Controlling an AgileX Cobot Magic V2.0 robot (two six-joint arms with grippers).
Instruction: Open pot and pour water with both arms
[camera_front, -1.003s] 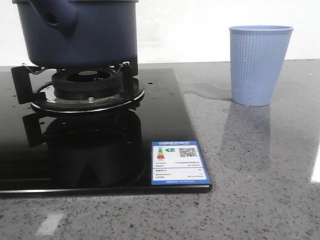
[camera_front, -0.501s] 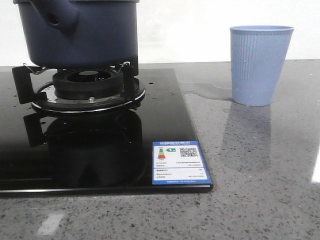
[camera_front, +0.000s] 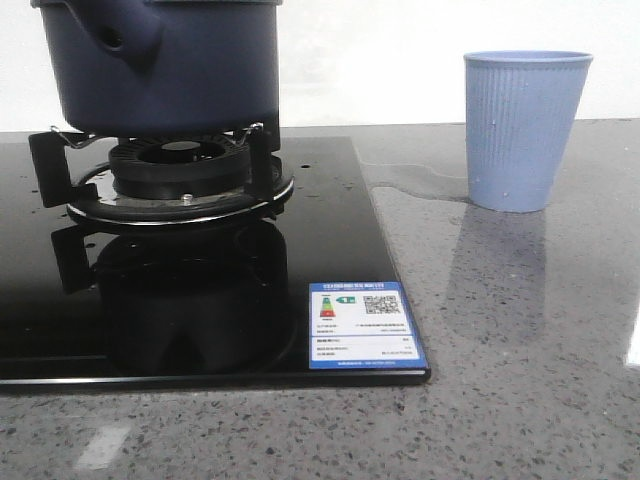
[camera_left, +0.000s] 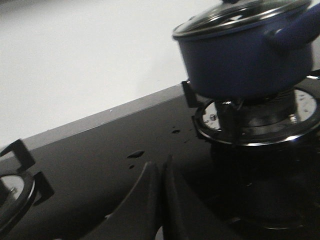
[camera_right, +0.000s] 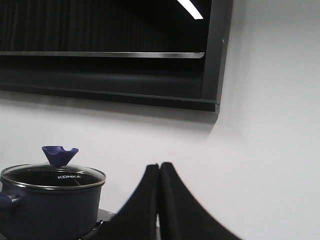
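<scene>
The dark navy pot (camera_front: 165, 65) stands on the gas burner (camera_front: 180, 175) of the black stove, its stubby handle (camera_front: 120, 25) pointing toward the camera. The left wrist view shows the pot (camera_left: 245, 55) with its glass lid (camera_left: 240, 12) on. The right wrist view shows the pot (camera_right: 50, 207), lid (camera_right: 52, 176) and blue knob (camera_right: 60, 154). My left gripper (camera_left: 161, 165) is shut and empty, over the stove glass, apart from the pot. My right gripper (camera_right: 159, 167) is shut and empty, beside the pot at lid height. No water inside the pot is visible.
A light blue ribbed cup (camera_front: 525, 130) stands on the grey stone counter (camera_front: 520, 350) to the right, with a thin wet patch (camera_front: 415, 180) beside it. Another burner (camera_left: 15, 185) shows in the left wrist view. A dark range hood (camera_right: 110, 50) hangs on the white wall.
The whole front view has slid slightly to the right in the picture. Pot and cup keep their places relative to each other.
</scene>
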